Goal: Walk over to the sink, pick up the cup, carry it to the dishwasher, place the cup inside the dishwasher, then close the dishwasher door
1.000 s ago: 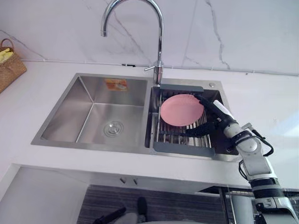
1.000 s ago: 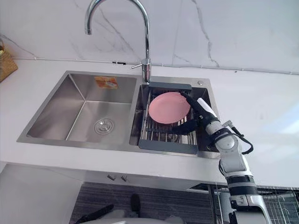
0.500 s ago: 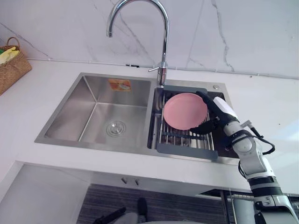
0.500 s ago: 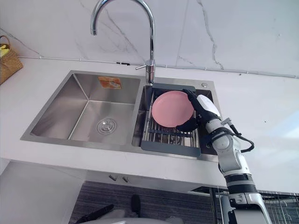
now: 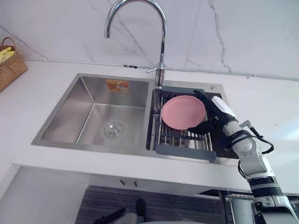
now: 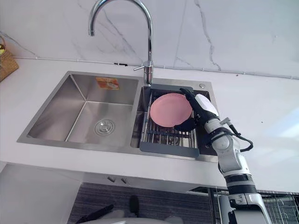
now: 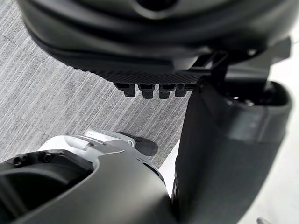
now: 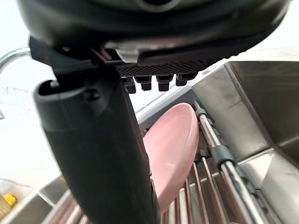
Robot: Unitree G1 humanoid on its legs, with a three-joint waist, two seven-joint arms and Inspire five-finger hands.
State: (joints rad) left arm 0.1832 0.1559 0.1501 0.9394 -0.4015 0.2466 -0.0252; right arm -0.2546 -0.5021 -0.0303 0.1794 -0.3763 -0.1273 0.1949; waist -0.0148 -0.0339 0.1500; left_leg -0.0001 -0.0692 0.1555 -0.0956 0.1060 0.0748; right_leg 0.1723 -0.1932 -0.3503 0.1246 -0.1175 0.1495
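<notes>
Sink [image 5: 93,145] of stainless steel with two basins lies set into a white countertop [image 5: 28,109], under a tall curved chrome faucet [image 5: 161,37] and a marbled white wall [image 5: 233,32]. The bare left basin has a round drain [image 5: 114,129] in its floor and an orange sticker [image 5: 116,85] on its back wall. A grey-framed dish rack [image 5: 184,152] with metal rods sits across the right basin. At that rack a pink plate [image 5: 182,112] is tilted up on edge, its face turned upward.

The right hand [image 5: 214,116] reaches in over the sink's right rim and is open at the plate's right side. Its fingers [image 5: 202,98] curve over the upper right rim, and its thumb [image 5: 201,127] comes in under the lower right rim, so the plate's edge sits between them. In the right wrist view the thumb [image 8: 93,154] crosses close in front of the pink plate [image 8: 175,149], with the rack's rods running just below it. The plate's lower edge looks to be at the rods; whether it rests on them or hangs just clear cannot be told.

The left hand [image 7: 154,51] shows in its wrist view above a grey striped floor [image 7: 56,107]; it is open. A wicker basket [image 5: 9,70] stands at the counter's far left.
</notes>
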